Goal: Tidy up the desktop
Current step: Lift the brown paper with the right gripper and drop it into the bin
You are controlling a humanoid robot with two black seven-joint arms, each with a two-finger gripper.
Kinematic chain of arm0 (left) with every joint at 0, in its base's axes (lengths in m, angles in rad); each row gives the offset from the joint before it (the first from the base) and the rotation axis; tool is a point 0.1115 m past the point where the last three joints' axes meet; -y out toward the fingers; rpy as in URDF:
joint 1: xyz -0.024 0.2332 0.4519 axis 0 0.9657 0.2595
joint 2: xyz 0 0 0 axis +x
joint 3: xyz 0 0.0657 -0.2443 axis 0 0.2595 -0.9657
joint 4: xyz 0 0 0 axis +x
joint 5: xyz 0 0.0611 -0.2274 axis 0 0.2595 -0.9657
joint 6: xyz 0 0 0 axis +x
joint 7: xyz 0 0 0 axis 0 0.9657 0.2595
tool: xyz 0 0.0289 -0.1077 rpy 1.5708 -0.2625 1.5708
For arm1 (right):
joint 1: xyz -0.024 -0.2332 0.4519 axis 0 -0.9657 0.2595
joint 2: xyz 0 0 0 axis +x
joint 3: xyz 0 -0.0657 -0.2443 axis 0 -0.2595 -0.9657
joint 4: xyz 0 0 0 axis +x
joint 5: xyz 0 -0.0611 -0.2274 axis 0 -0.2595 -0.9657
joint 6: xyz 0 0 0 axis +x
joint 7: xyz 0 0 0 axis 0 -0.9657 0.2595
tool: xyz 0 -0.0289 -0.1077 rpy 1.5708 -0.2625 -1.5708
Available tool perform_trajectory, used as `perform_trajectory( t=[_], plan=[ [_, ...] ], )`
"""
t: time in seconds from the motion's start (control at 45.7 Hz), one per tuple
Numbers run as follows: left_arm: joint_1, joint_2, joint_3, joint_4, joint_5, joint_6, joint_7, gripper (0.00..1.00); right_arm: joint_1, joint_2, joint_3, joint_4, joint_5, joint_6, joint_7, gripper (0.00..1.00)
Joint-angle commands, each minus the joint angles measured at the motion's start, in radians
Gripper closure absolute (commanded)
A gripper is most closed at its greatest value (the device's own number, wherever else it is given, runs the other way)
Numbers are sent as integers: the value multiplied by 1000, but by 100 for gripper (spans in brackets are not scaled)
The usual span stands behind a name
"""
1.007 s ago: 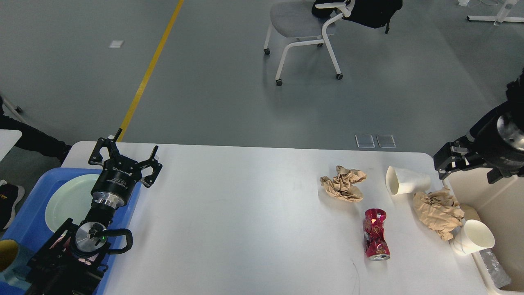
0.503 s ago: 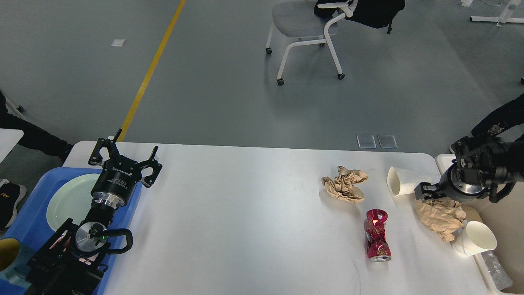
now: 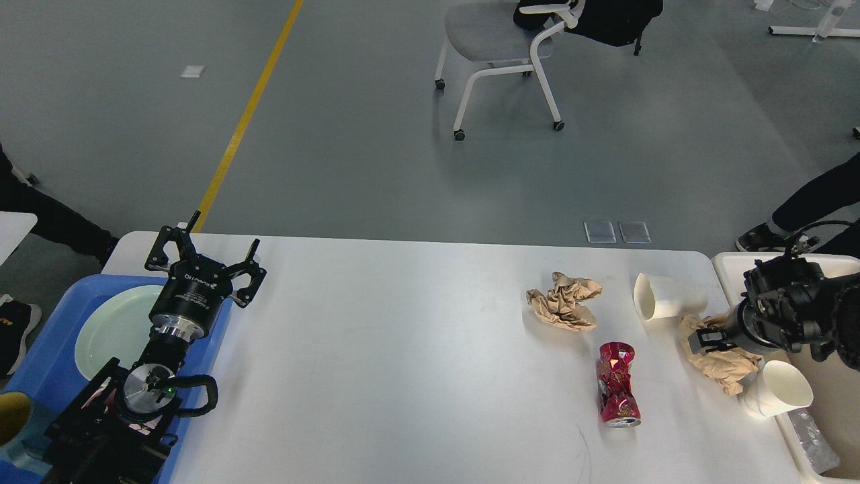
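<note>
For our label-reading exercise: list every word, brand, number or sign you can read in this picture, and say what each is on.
Left gripper: white lettering on its black body, seen upside down, seems to read "ROBOTIQ"; not fully certain.
Red can: gold print on crushed metal, unreadable.
Cups, paper wads, desktop: no text visible.

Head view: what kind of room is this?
Probably an office or lab workspace: a white desktop with litter on it, a wheeled chair beyond, and a grey floor with a yellow line.
</note>
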Motion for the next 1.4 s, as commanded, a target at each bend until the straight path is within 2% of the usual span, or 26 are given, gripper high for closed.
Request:
perform_trajectory(
  t=[0.0,0.503,0.657,0.679,0.898,0.919,0.963,0.985,1.116,1.379],
  plan=[
    [0,0,0,0,0,0,0,4,-24,17,9,-27,1,-27,-2,13],
    [0,0,0,0,0,0,0,4,-88,54,81,-38,3,-82,-23,14],
    [0,0,0,0,0,0,0,4,-105,60,95,-38,4,-104,-54,22],
    [0,0,0,0,0,0,0,4,-107,60,95,-38,6,-105,-62,23],
    [0,0,0,0,0,0,0,4,-122,60,129,-38,14,-122,-131,67],
    [0,0,0,0,0,0,0,4,-122,60,130,-32,14,-118,-132,74],
    [0,0,0,0,0,0,0,4,-122,60,130,-27,15,-109,-135,97],
    [0,0,0,0,0,0,0,4,-121,60,130,-25,15,-107,-138,100],
    [0,0,0,0,0,0,0,4,-119,60,150,-22,17,-107,-164,100],
    [0,0,0,0,0,0,0,4,-96,56,216,-22,113,-106,-187,100]
  ],
)
